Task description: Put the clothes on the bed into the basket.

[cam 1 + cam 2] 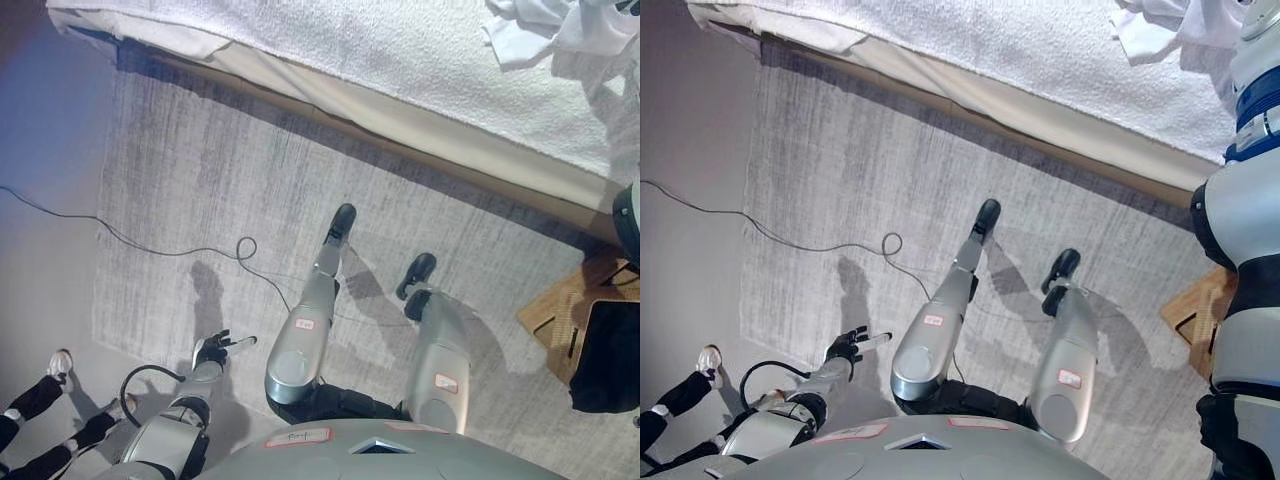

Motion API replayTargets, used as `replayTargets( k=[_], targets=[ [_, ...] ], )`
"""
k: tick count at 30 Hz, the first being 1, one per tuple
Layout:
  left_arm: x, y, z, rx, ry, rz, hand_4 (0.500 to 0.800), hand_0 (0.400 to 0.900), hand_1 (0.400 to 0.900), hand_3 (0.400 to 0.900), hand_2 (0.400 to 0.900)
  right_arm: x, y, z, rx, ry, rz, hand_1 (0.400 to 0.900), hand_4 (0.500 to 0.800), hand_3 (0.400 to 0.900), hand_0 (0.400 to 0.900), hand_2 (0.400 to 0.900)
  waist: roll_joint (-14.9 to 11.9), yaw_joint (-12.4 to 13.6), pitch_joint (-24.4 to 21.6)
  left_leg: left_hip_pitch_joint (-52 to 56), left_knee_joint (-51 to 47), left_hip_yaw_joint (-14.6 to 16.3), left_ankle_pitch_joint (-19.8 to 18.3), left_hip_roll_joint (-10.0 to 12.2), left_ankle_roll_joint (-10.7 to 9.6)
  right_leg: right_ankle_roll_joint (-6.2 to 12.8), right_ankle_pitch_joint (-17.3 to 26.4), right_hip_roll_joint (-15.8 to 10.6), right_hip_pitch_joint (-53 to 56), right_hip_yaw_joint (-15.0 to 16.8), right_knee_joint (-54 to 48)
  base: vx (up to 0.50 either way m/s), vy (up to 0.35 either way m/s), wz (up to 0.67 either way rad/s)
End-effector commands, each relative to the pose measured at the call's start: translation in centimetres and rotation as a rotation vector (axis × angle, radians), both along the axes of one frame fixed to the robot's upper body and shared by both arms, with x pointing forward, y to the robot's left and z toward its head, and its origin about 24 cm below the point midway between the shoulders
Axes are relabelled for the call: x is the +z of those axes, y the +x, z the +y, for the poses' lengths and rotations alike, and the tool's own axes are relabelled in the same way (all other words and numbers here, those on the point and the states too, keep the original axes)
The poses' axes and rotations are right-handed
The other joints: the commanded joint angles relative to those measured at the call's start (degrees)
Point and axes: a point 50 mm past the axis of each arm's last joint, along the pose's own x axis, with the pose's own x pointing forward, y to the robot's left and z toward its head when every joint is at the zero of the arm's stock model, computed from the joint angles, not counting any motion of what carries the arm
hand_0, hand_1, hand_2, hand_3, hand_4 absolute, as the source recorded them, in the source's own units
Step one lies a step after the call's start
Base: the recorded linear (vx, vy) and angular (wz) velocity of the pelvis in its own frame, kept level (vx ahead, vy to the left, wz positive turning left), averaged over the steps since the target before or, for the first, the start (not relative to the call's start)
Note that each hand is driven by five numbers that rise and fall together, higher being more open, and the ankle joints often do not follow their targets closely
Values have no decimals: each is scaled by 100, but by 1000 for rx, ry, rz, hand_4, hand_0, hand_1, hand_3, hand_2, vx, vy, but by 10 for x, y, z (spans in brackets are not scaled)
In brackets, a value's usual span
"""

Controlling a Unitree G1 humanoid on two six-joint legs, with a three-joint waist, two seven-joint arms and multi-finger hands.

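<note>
Up in the left eye view, the left hand (218,350) hangs low over the grey rug (200,180), its fingers spread loosely with a white-tipped one pointing off to the side, holding nothing. Far ahead of that hand and well across to its right, the white clothes (560,30) lie bunched on the bed (400,50), at the top corner of the picture. Off to the hand's right, near the bed's wooden edge, a light brown thing (555,310) stands on the rug with something dark at it; whether that is the basket I cannot tell. Behind the hand, a person's legs and shoes (50,385) show at the lower corner. Over in the right eye view, the left hand (855,345) shows the same loose, empty spread above the rug, and the clothes (1170,25) again sit far ahead and to its right on the bed. The right arm (1250,200) rises along the right edge, but its hand is out of sight in both views.
</note>
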Motion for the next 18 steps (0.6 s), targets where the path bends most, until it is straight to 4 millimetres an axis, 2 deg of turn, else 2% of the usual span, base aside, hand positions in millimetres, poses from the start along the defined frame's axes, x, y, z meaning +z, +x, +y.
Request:
replayTargets(
  k=[1, 7, 8, 12, 18],
  targets=[
    [1, -48, 50, 99, 138, 174, 800, 900, 900, 900, 900, 28, -8, -7, -31, -101, -74, 400, 500, 400, 400, 400, -277, -106, -224, 446, -463, 320, 72, -57, 105, 324, 780, 50, 792, 310, -1394, 46, 60, -16],
    [-1, -62, 53, 136, 133, 221, 800, 900, 900, 900, 900, 7, -7, -13, -35, -85, -30, 400, 500, 400, 400, 400, -508, -296, -567, 907, -478, 488, -125, -59, 122, 397, 1005, 80, 1465, 415, -1975, 44, 50, -19],
    [-1, -67, 55, 161, 134, 235, 800, 900, 900, 900, 900, -1, -7, -14, -36, -76, -17, 400, 500, 400, 400, 400, -614, -385, -682, 1132, -477, 587, -230, -55, 136, 420, 1038, 90, 1697, 486, -2111, 46, 57, -28],
    [-2, -75, 55, 197, 134, 255, 800, 900, 900, 900, 900, -10, -6, -15, -22, -49, -18, 400, 500, 400, 400, 400, -752, -524, -879, 1385, -451, 728, -353, -33, 167, 465, 1137, 65, 1963, 595, -2347, 46, 40, -32],
    [-4, -93, 54, 247, 124, 307, 800, 900, 900, 900, 900, -31, -12, -30, -36, -3, -7, 400, 500, 400, 400, 400, -968, -790, -1299, 1865, -416, 1012, -584, 0, 205, 533, 1246, 27, 2390, 786, -2639, 49, 18, -29]
  ],
)
